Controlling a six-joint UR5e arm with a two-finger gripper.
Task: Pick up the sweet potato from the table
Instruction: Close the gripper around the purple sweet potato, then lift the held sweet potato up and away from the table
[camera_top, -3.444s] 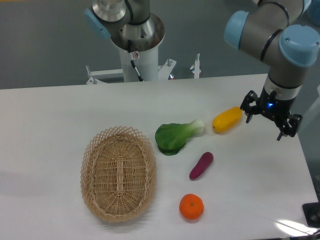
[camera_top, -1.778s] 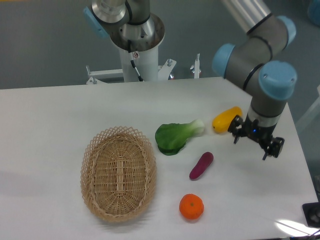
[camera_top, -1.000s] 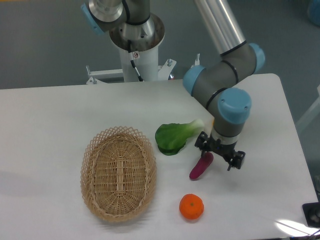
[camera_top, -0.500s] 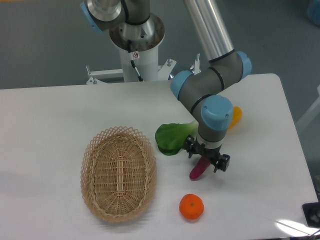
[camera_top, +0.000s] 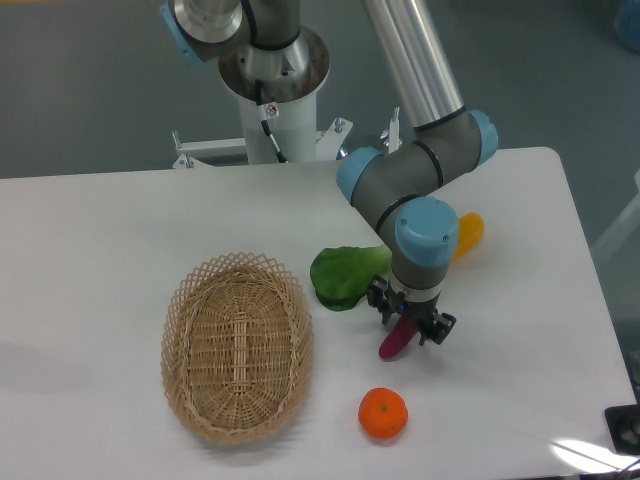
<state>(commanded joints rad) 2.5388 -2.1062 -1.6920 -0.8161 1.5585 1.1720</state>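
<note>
End effector positioned over the sweet potato on the counter.

The sweet potato (camera_top: 394, 342) lay on the white counter (camera_top: 90, 250), its upper end hidden between the spread fingers of the end effector (camera_top: 410, 323), which stood open around it. A green vegetable (camera_top: 340, 277), a basket (camera_top: 238, 346) and an orange (camera_top: 383, 414) lay nearby.

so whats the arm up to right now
The robot arm's two-finger gripper is down over the small purple-magenta finger-shaped sweet potato, its open fingers straddling the upper end. The vegetable lies on the white table, not yet lifted. Nearby sit a green leafy vegetable, a yellow-orange oblong vegetable partly hidden behind the arm, a round orange fruit and an empty oval wicker basket.
</note>
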